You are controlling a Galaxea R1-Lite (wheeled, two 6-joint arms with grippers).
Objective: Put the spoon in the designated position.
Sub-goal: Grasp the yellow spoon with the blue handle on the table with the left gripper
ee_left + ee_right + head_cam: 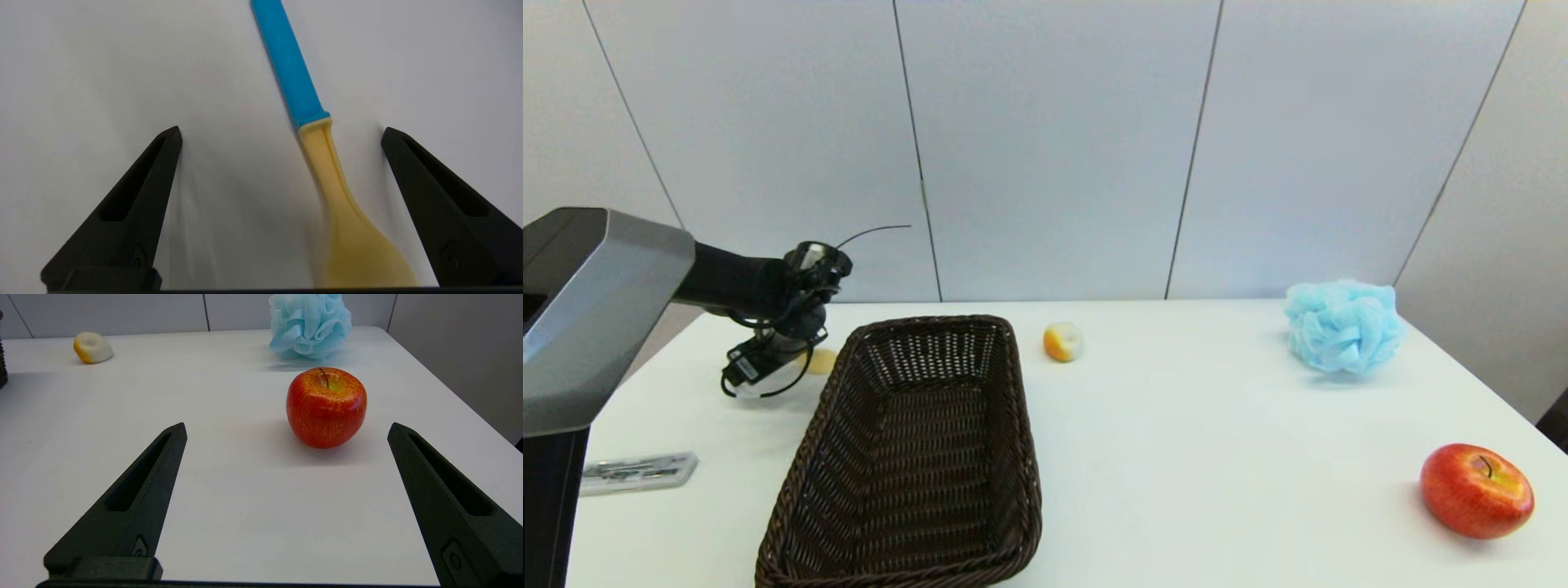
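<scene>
Basket flanks spoon

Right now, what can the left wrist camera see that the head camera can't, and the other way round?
Only the left wrist view shows most of the spoon, blue handle and pale yellow bowl, lying on the white table between the open fingers of the left claw.

Only the head view shows the wicker basket, red apple, blue bath pouf and small yellow-white thing.

Both show the table and spoon, but the head view catches just a yellow bit beside the basket.
</scene>
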